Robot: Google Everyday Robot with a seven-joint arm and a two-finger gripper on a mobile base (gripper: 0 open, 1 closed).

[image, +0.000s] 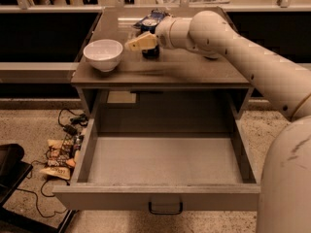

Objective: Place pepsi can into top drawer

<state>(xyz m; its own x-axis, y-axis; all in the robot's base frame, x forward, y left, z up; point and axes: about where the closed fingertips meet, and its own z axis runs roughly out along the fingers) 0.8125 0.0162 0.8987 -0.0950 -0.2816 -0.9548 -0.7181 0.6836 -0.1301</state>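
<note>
Dim, warm light (glare on the tabletop (194,69)) falls on the gripper (138,41) above it.

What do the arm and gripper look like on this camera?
The arm is cream-white, built of thick rounded tubular segments with small dark dots along it and faint scuffs near the camera. The gripper, over the tabletop beside the white bowl, is a pale yellow-tan wedge.

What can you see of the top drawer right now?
The top drawer is a wide, shallow grey box, matte like painted metal, pulled well out toward the camera and sitting level. Its floor is bare; nothing lies inside. The flat grey front carries a small dark curved handle at its lower middle. Nothing touches it: the gripper is up over the tabletop, by the pepsi can, not above the drawer.
</note>
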